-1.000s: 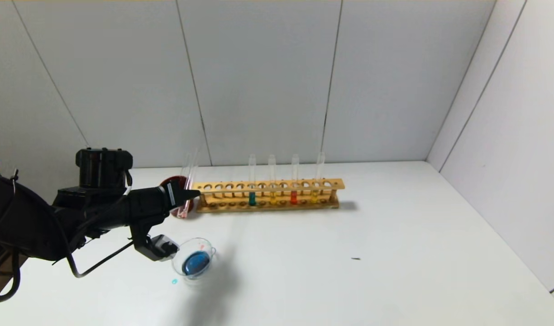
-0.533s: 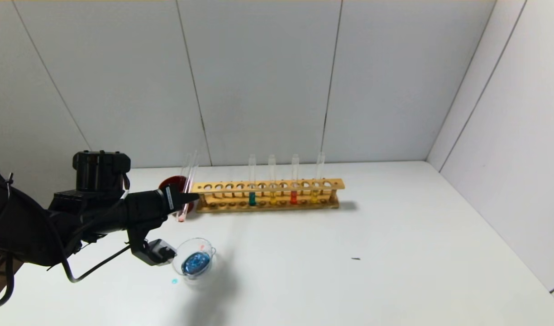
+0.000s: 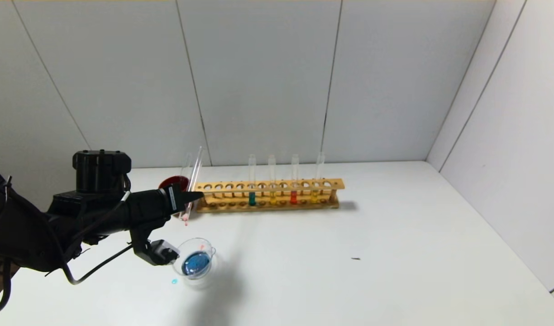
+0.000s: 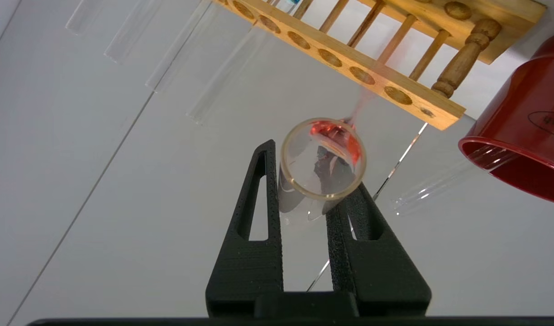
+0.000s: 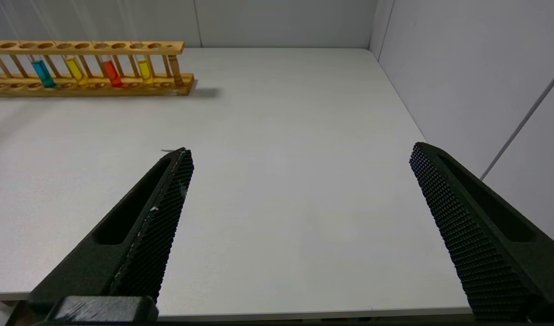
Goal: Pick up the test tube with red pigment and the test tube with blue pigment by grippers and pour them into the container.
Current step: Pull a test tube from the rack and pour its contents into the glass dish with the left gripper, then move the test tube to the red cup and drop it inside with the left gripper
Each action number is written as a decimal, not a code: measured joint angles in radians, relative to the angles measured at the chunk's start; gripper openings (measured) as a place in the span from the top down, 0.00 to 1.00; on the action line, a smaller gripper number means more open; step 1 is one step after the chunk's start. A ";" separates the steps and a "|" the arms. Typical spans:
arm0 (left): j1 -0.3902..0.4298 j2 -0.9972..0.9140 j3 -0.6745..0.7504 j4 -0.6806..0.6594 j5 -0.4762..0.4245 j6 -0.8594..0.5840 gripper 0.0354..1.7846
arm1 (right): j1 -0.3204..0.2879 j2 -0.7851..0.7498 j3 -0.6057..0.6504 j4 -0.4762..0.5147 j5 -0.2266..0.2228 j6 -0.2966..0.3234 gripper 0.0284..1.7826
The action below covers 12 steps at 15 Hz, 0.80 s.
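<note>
At far left, left gripper [image 3: 192,196] clenched on near-empty test tube with red pigment [image 3: 192,184], tilted, just left of wooden rack [image 3: 270,195]; container [image 3: 194,263] nearer, blue inside. Right gripper [image 5: 299,156] spread wide, idle.

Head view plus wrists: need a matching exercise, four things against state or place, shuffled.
Things:
1. left gripper
2. container
3. cup
4. right gripper

States or places:
A. open, nothing between the fingers
B. has blue liquid in it
C. shut on a tilted tube with red traces
D. beside the left end of the rack

Pairs: 1-C, 2-B, 3-D, 4-A
</note>
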 joint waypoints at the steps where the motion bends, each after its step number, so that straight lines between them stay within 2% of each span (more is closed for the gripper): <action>1: 0.001 0.000 0.002 0.000 0.001 -0.003 0.83 | 0.000 0.000 0.000 0.000 0.000 0.000 0.02; 5: 0.003 0.000 0.013 0.005 0.001 -0.025 0.83 | 0.000 0.000 0.000 0.000 0.000 0.000 0.02; 7: 0.004 0.000 0.015 0.001 0.002 -0.080 0.83 | 0.000 0.000 0.000 0.000 0.000 0.000 0.02; 10: 0.017 0.000 0.002 -0.035 0.000 -0.230 0.83 | 0.000 0.000 0.000 0.000 0.000 0.000 0.02; 12: 0.024 0.001 -0.014 -0.135 0.005 -0.384 0.83 | 0.000 0.000 0.000 0.000 0.000 0.000 0.02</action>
